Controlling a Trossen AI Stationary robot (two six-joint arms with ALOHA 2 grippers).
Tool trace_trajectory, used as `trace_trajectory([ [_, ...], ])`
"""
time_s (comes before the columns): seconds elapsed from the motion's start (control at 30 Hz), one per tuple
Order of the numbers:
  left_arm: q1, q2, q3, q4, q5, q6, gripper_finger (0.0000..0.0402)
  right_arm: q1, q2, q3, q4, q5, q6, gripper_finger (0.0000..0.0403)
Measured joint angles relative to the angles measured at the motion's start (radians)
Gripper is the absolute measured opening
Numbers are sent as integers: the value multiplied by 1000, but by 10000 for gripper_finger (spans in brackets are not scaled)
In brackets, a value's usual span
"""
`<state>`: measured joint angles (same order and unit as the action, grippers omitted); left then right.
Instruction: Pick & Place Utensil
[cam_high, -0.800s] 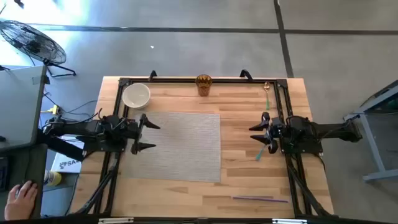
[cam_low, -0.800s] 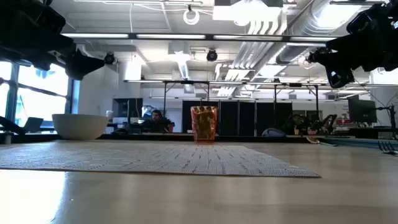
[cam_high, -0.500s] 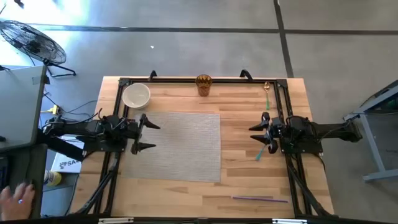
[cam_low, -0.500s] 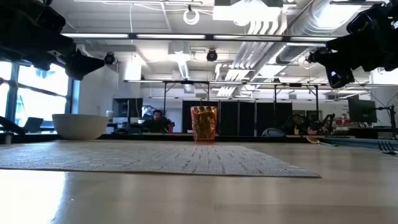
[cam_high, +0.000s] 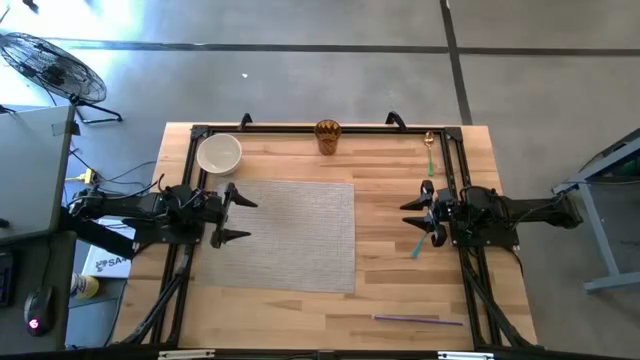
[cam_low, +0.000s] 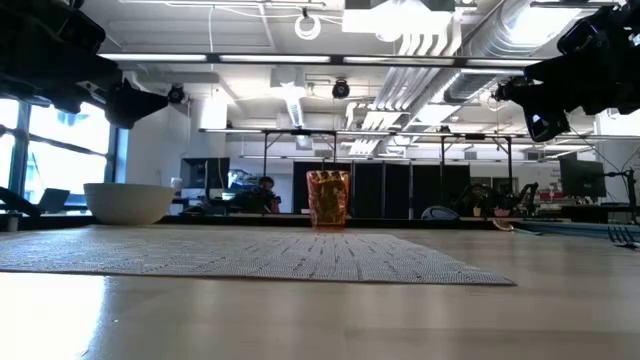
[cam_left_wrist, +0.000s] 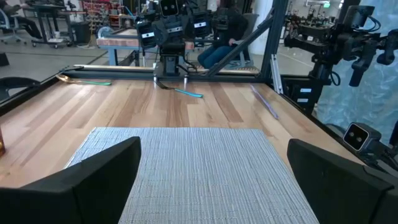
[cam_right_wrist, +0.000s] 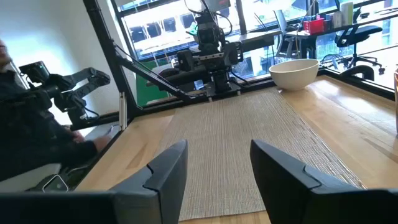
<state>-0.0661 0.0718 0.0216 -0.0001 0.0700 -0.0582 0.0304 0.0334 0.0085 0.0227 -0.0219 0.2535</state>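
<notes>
Along the left edge of the pale wooden worktop (cam_high: 390, 200) the left gripper (cam_high: 234, 215) hangs above the left border of the grey woven placemat (cam_high: 290, 235), its two dark fingers spread well apart and holding nothing; this arm looks to be waiting. Just behind it, near the far left corner, stands a round white ceramic bowl (cam_high: 219, 154), and at the middle of the far edge an amber ribbed glass tumbler (cam_high: 327, 134). The placemat lies bare across the middle of the worktop. Further right, the right gripper (cam_high: 422, 214) hovers off the surface near the right edge, its fingers likewise apart and empty. Three utensils lie on this side: a gold-headed spoon with a teal handle (cam_high: 429, 148) near the far right corner, a teal-handled utensil (cam_high: 417, 247) on the wood just beside and nearer than the right gripper, and a slim purple utensil (cam_high: 418, 319) lying along the near edge towards the right corner. None of them is touched, so the task seems to be at its very start, with the pick not yet begun. The task does not say which utensil is meant, though the teal-handled one closest to the right gripper looks the likeliest. The next move would call for the right gripper to come over that handle, turn so its fingers straddle it across the width, descend to the wood and close, then carry it towards the placemat.
</notes>
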Motion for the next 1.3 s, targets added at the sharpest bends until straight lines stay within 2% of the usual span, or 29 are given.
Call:
trace_trajectory([
  [0.53, 0, 0, 0, 0, 0, 0, 399, 0, 0, 0, 0, 0, 0, 169],
  [0.67, 0, 0, 0, 7, 1, -56, 399, 0, 0, 0, 0, 0, 0, 169],
  [0.87, 0, 0, 0, 95, -19, -45, 399, 0, 0, 0, 0, 0, 0, 169],
  [1.07, 0, 0, 0, 277, 8, -249, 399, 0, 0, 0, 0, 0, 0, 170],
  [1.13, -1, 0, 0, 282, -52, -248, 399, 0, 0, 0, 0, 0, 0, 169],
  [1.23, 0, 16, 0, 267, -248, -265, 399, 0, 0, 0, 0, 0, 0, 170],
  [1.3, 0, 42, 0, 249, -341, -274, 399, 0, 0, 0, 0, 0, 0, 169],
])
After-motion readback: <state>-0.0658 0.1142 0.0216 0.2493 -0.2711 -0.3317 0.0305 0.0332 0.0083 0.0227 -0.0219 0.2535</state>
